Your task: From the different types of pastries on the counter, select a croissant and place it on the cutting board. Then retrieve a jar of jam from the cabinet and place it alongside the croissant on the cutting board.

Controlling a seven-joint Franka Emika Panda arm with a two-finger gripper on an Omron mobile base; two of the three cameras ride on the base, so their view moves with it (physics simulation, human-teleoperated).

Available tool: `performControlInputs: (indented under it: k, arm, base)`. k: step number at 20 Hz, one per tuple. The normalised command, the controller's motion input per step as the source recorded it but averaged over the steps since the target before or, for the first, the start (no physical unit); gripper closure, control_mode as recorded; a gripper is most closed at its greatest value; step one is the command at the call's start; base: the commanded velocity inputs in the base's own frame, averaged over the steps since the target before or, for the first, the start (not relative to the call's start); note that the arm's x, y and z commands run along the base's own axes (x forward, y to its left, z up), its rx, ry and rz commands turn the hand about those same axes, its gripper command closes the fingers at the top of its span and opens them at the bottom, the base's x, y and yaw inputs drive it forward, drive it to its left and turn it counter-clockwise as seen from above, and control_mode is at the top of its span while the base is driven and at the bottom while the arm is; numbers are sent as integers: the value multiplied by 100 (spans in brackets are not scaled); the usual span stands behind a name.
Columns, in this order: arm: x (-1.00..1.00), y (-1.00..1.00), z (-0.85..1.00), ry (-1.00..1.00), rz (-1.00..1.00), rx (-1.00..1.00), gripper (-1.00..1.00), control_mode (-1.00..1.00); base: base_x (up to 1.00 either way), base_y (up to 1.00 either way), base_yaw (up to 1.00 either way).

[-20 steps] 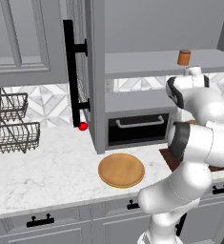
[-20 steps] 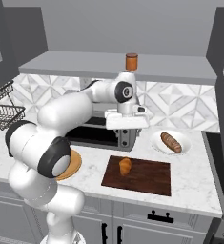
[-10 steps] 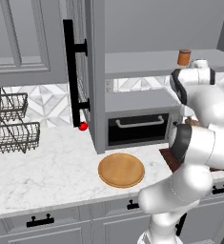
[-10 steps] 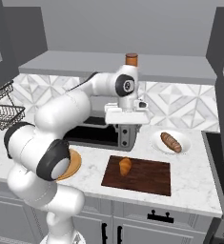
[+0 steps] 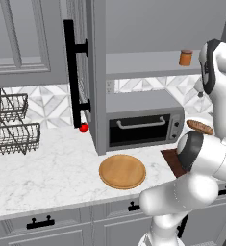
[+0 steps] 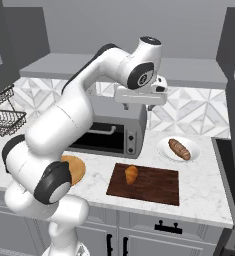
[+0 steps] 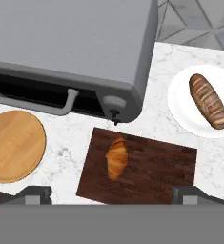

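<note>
The croissant [image 7: 117, 157] [image 6: 131, 174] lies on the dark cutting board [image 7: 154, 174] [image 6: 154, 186], near its left end. My gripper [image 6: 137, 105] [image 7: 112, 197] hangs open and empty high above the board, in front of the cabinet shelf [image 6: 59, 65]. Its fingertips [image 7: 35, 194] stand wide apart. The jar of jam [image 5: 185, 57] stands on the shelf [image 5: 143, 67] of the open cabinet, whose door handle [image 5: 70, 72] is a black bar. In the right base view my arm covers the jar. A long brown pastry [image 7: 208, 100] [image 6: 179, 149] rests on the marble counter [image 5: 47, 168] to the right.
The long pastry sits on a white plate [image 7: 180, 102]. A grey toaster oven [image 5: 143, 125] [image 7: 75, 47] stands under the shelf, behind the board. A round tan board [image 5: 122, 171] [image 7: 13, 145] lies left of the cutting board. Wire racks [image 5: 11, 125] stand at far left.
The arm has lifted the open gripper a little further up to shelf height. The croissant stays on the board.
</note>
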Motion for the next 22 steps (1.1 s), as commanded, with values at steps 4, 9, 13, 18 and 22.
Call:
performControlInputs:
  k: [4,9,13,18,22]
  arm:
    - [69,36,93,-47,-55,-8,-100,-100]
    - [32,48,60,-19,-66,-3,-100,-100]
    - [0,11,0,-25,-15,-14,-100,-100]
    - [8,36,5,-51,-60,-29,-100,-100]
    - [3,20,16,-32,-38,-14,-100,-100]
  base:
    - [0,0,0]
    - [0,0,0]
    - [0,0,0]
    - [0,0,0]
    - [0,0,0]
